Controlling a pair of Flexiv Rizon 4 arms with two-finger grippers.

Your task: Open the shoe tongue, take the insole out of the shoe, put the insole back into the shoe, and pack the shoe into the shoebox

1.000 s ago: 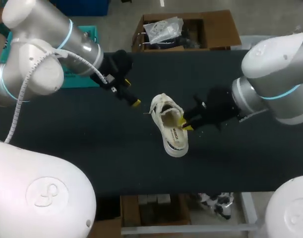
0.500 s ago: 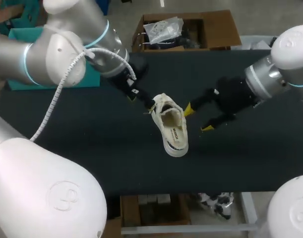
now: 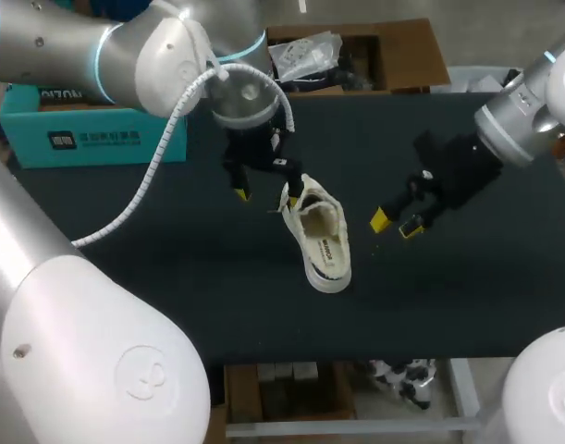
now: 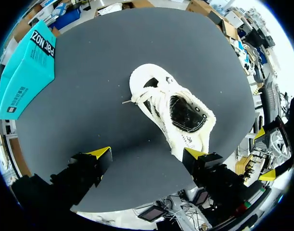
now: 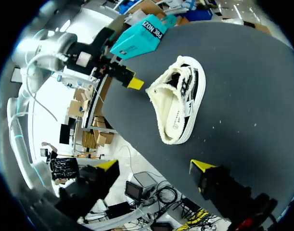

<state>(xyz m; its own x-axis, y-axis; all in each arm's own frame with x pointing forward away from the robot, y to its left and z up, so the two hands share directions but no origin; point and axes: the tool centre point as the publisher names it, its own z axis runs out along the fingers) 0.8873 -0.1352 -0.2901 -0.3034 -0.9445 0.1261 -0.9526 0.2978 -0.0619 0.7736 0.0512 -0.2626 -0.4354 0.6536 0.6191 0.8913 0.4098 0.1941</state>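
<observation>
**A:** What has changed over the last second?

**B:** The arms have traded places. The right gripper (image 3: pixel 396 224) was nosing at the opening of the shoe (image 3: pixel 321 236). It now sits drawn back to the right, apart from the shoe, fingers spread and holding nothing. The left gripper (image 3: pixel 266 197) was off to the left. It now hangs over the laced end, fingers set wide and empty, with one yellow tip just beside the upper (touching or not, I cannot tell).

**A:** What does that mean for the task?

**B:** My reading is that this is the tongue-opening stage, with the left arm taking it on. The insole (image 3: pixel 325 250) appears to be inside the shoe, since a printed strip shows down the opening. Nothing is packed yet.

**A:** Where is the shoe?

**B:** It stands on its sole in the middle of the table (image 3: pixel 171 296). The shoebox (image 3: pixel 97 139) is at the far left edge, well apart from it, with its lid open.

**A:** Surfaces?

**B:** The shoe has a cream upper, with fleecy pile round the collar and lining and dark panels under white laces. One lace end strays onto the table. The sole rim is pale, smooth and rounded. It looks soft and would likely give under a pinch. The table top is dark and matte. The box is teal card, flat-sided with crisp corners.
</observation>
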